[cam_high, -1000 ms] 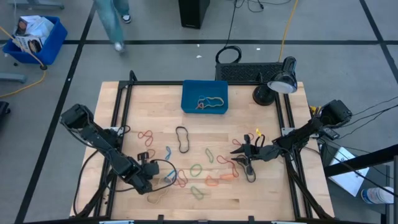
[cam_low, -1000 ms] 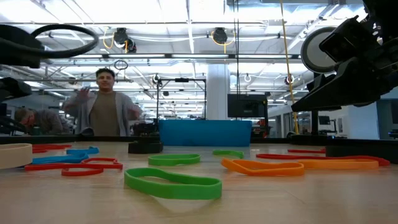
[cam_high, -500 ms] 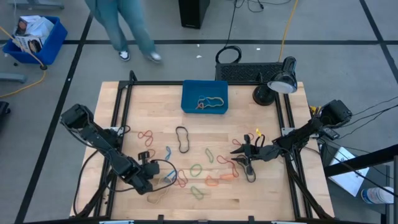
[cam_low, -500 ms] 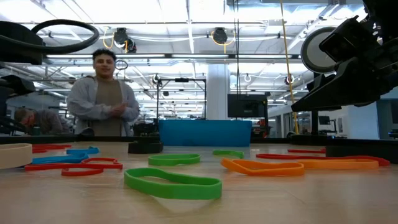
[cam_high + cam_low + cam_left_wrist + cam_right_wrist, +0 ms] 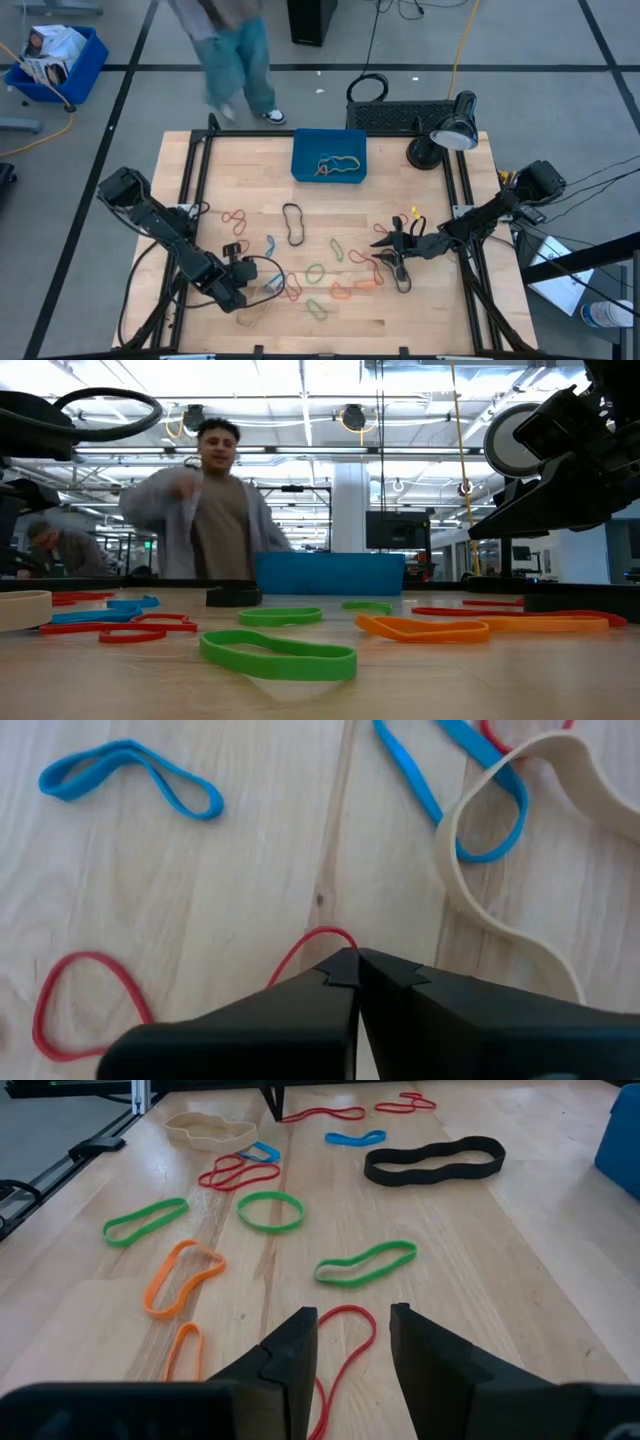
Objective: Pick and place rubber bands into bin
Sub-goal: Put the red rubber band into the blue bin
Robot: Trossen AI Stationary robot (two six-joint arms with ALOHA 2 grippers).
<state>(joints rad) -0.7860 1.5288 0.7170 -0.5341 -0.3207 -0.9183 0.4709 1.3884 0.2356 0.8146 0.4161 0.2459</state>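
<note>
A grey floor (image 5: 100,110) crossed by dark lines surrounds the wooden bench (image 5: 400,190). A person (image 5: 205,510) stands behind it under bright ceiling lights (image 5: 300,380). A black lamp (image 5: 452,130) sits at one corner.

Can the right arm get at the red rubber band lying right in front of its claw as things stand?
Probably yes. The right claw is open, low over the table, with the red rubber band lying flat between its fingers. Nothing covers the band; the nearest green band lies apart, farther ahead.

The rubber bands (image 5: 318,272) lie scattered (some inside) before the bin (image 5: 302,149).
</note>
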